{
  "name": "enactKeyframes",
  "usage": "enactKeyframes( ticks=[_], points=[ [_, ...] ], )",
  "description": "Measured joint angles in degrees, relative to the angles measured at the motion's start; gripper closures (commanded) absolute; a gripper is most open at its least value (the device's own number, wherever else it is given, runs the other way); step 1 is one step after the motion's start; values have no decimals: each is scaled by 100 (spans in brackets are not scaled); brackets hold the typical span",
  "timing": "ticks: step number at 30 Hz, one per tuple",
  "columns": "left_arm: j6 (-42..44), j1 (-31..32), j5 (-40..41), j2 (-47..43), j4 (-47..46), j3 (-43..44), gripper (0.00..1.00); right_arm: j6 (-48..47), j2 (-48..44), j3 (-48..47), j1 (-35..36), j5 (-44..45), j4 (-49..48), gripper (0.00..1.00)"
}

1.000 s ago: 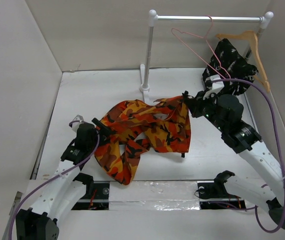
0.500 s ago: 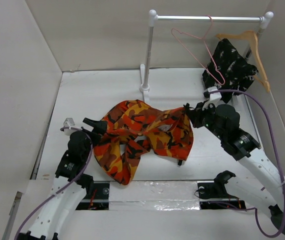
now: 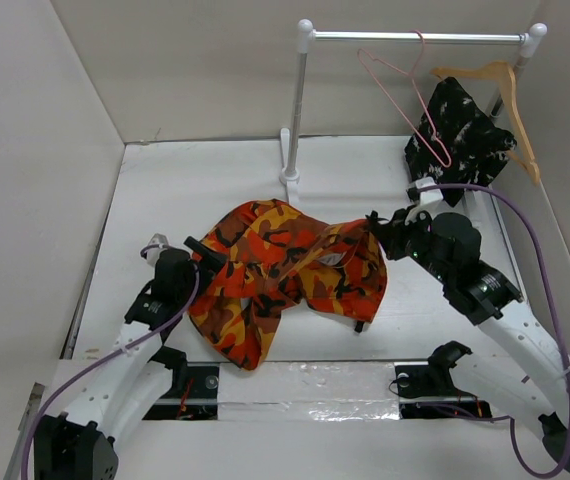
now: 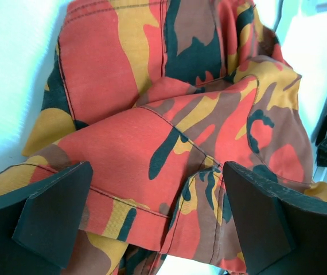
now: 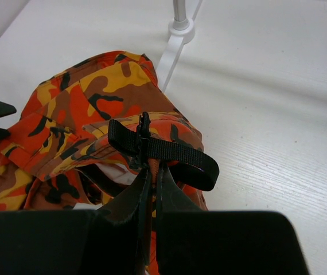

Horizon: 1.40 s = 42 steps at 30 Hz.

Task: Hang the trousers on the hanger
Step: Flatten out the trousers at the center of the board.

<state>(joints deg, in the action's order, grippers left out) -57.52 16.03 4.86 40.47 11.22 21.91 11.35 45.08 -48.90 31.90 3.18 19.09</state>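
Note:
The camouflage trousers (image 3: 285, 275) lie bunched on the white table between my arms, and fill the left wrist view (image 4: 169, 114). My right gripper (image 3: 373, 222) is shut on the trousers' waistband at their right end, next to a black strap (image 5: 169, 152), and holds that edge high above the table. My left gripper (image 3: 197, 248) is open at the trousers' left edge, its pads (image 4: 54, 212) wide apart with fabric between them. The thin pink hanger (image 3: 405, 95) hangs tilted from the rail at the back right.
A white rail (image 3: 415, 37) on a post (image 3: 293, 110) stands at the back. A wooden hanger (image 3: 495, 85) with a black-and-white garment (image 3: 460, 130) hangs at its right end. White walls close in the left and back sides.
My left gripper has swung back in towards the trousers' left edge. The trousers have sagged lower in the middle. The pink hanger has swung to the right on the rail.

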Motion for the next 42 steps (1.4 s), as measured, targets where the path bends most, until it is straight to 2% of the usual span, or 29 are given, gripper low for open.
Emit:
enactKeyframes(
  ticks=[5,14,17,21,27,30,31,34,38,42],
  points=[
    [42,0,282,-76,334,63,1,4,-17,0,2,79,26,100],
    [9,46,1486,-560,1320,455,1,61,-229,-39,-13,249,205,100],
    [39,155,1508,107,1211,507,1,90,-299,-44,-48,245,232,100],
    [168,164,1132,1322,540,205,1,92,-393,-44,-87,181,245,100],
    [334,166,1038,2103,-487,245,3,90,-372,33,-109,-9,240,100],
    [426,164,1095,2879,-782,673,24,90,-374,122,-114,-66,229,100],
    [455,164,1104,3187,-890,859,57,92,-369,142,-114,-76,229,100],
    [575,160,1119,3910,-1213,1200,100,103,-378,175,-114,-90,236,100],
    [800,127,1075,3965,-1180,1373,100,105,-466,177,-114,-85,286,100],
    [1126,52,1115,3191,-566,1471,100,103,-686,118,-28,-223,514,100]
  ],
)
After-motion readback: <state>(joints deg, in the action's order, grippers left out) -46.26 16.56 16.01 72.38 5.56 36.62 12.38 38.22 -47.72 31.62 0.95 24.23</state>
